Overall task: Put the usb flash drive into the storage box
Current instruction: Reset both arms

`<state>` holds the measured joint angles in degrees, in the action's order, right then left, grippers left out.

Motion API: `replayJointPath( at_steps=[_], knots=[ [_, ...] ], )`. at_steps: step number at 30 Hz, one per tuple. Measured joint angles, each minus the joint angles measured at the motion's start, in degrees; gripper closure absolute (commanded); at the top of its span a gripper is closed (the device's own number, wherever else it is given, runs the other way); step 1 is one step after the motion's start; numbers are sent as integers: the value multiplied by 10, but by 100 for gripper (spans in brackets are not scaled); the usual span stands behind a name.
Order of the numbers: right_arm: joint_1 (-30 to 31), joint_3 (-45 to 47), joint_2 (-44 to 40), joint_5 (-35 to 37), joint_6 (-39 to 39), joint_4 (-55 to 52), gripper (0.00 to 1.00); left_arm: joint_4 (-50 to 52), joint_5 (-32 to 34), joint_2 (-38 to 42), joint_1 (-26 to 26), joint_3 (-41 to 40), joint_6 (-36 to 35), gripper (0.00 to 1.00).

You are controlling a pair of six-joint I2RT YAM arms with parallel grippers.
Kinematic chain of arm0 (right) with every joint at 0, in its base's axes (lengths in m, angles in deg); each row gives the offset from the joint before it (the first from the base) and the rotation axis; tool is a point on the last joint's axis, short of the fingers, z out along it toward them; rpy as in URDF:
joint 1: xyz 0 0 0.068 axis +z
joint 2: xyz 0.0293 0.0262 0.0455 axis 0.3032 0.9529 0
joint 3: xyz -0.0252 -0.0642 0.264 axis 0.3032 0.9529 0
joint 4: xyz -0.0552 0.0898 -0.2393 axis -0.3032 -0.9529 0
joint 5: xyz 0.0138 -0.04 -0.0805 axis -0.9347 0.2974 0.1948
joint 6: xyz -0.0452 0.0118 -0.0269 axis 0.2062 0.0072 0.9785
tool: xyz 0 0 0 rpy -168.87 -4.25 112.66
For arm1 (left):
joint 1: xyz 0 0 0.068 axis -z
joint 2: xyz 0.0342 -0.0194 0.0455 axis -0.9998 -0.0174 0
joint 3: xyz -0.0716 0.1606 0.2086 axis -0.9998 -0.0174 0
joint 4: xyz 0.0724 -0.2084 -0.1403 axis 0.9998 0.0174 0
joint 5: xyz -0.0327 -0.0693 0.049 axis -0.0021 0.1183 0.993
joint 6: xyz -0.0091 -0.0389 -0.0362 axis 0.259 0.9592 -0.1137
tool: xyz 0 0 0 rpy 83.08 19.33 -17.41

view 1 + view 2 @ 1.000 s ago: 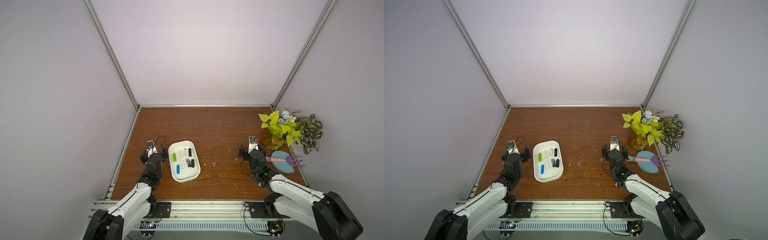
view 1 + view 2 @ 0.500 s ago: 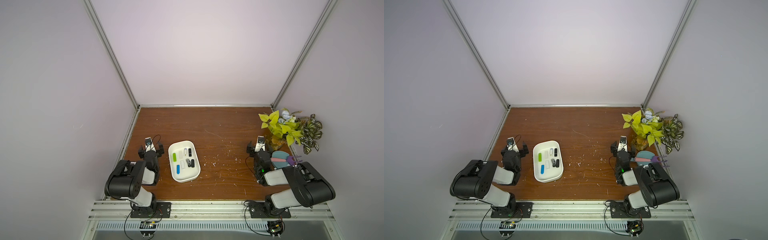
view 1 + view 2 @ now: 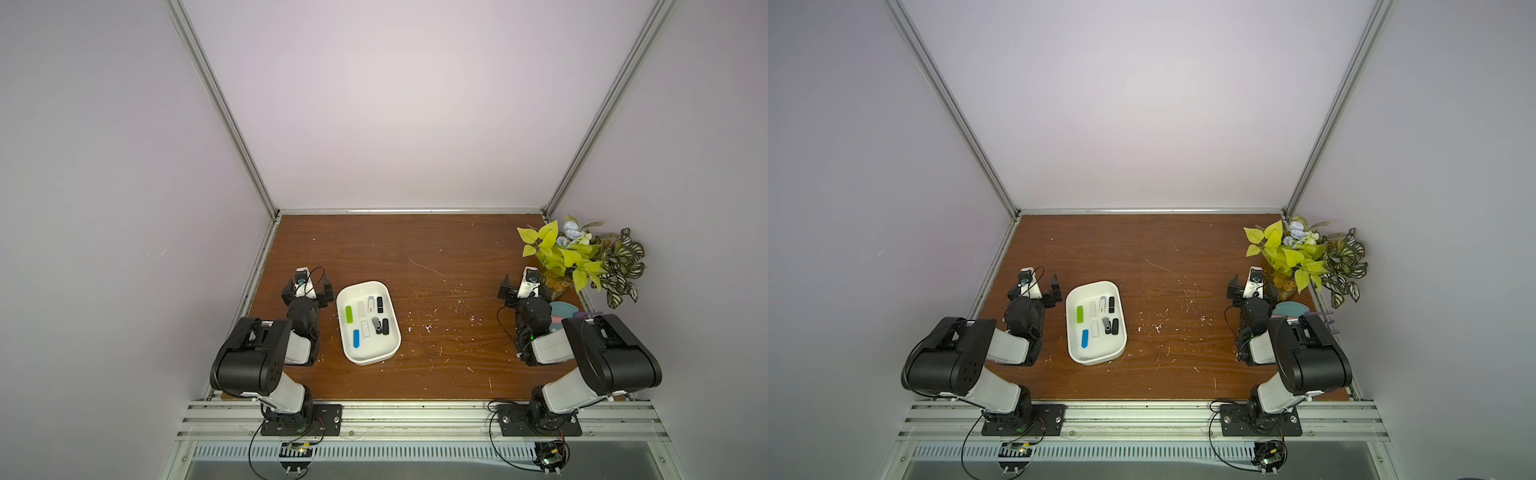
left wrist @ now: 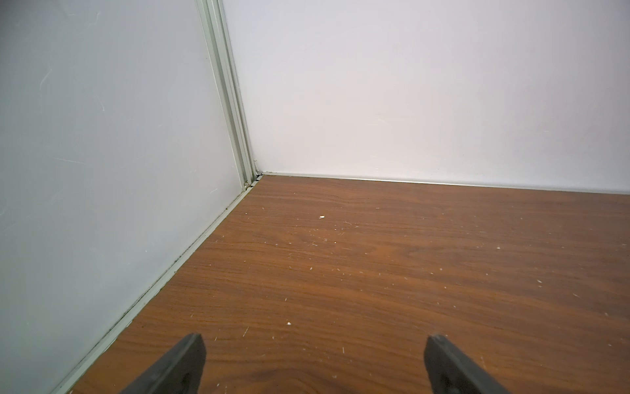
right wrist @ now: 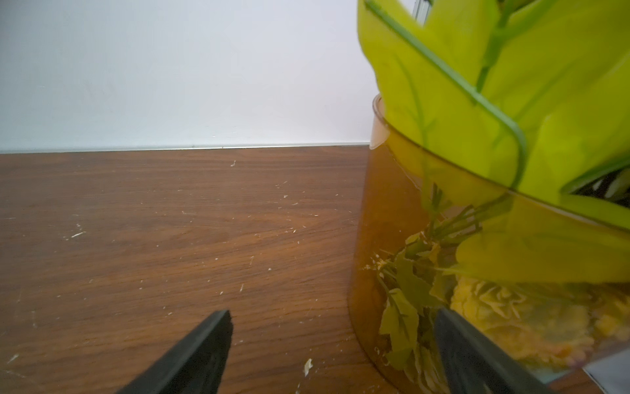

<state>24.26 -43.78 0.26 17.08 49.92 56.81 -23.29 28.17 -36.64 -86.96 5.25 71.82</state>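
Usb flash drives [image 3: 349, 313] lie inside storage box [image 3: 369, 352], mid worktop [image 3: 436, 357]. Your left claw [image 3: 307, 291] is spread, empty, just beside box; right claw [image 3: 524, 289] spread too, nr plant vase [image 5: 381, 238].

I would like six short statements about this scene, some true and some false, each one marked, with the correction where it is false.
1. The box holds several flash drives. True.
2. The left gripper grips a drive. False: its jaws are open and empty.
3. A green drive lies in the box. True.
4. The plant stands next to the left gripper. False: it stands by the right gripper.
5. The box has a lid on it. False: it is lidless.
6. The right gripper is open. True.
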Motion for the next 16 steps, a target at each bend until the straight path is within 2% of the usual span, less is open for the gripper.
replayJointPath(
  at_steps=[16],
  knots=[
    [-1, 0, 0, -5, -2, -4, 1, 0, -4, 0, 0, 0, 0, 1]
  ],
)
